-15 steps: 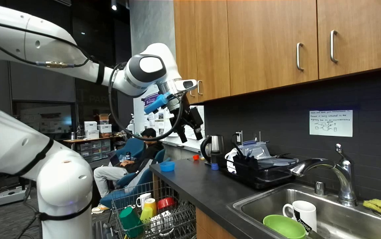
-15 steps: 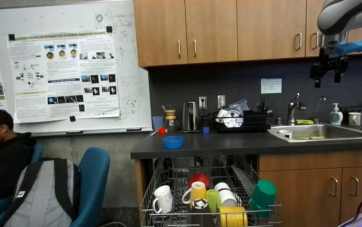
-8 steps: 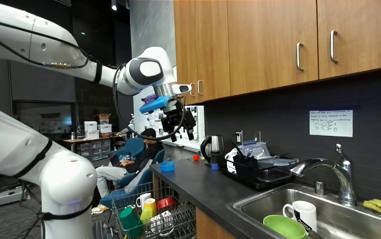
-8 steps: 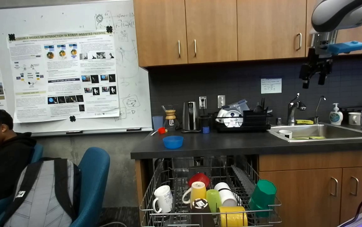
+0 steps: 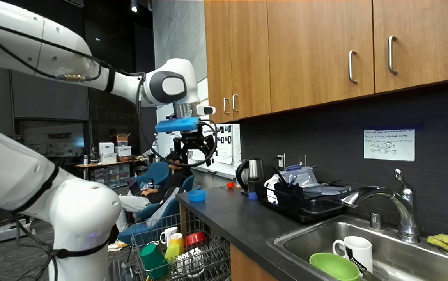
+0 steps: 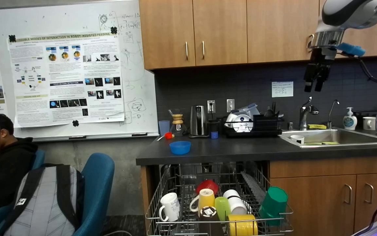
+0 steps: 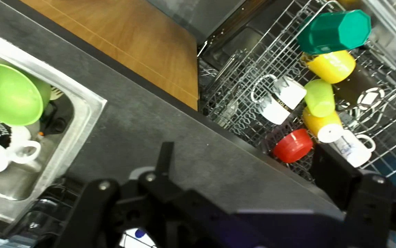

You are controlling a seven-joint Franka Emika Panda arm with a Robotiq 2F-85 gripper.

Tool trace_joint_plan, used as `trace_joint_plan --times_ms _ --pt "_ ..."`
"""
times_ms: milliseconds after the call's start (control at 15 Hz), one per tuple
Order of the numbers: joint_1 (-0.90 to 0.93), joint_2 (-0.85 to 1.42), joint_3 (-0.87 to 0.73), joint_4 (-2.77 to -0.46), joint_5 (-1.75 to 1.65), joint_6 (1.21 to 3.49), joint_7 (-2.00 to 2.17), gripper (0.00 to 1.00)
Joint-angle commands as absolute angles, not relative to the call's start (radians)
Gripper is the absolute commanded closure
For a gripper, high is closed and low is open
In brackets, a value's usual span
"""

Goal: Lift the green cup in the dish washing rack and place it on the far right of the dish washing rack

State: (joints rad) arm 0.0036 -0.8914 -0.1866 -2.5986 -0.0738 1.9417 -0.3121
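With the jaws spread and empty, the green cup [image 6: 273,205] sits tilted in the rack [image 6: 181,222] well below them, so nothing seems done: grasp, lift and far-right placing all remain.

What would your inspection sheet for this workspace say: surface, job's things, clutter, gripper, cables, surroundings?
Surface: dark countertop carries a blue bowl, kettle and black drainer.
Job's things: green cup leans, base upward, in the wire dish rack.
Clutter: red bowl, lime cup and mugs in the rack; bright green bowl in the sink.
Gripper: open, raised above the countertop; in its grasp, nothing seen.
Cables: black cable follows the arm and hangs in a loop near its end.
Surroundings: seated person, grey backpack, blue chair.
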Motion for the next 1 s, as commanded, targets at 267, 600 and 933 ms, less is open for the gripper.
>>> trace_joint_plan --times_ms 267,600,933 --pt "0.115 -0.911 -0.199 -2.697 -0.001 1.941 -0.459 0.0" --pt "0.195 -0.88 -0.191 -2.758 0.032 1.956 -0.538 0.0" --pt "0.267 -0.828 -0.19 -2.785 0.075 1.962 -0.61 0.0"
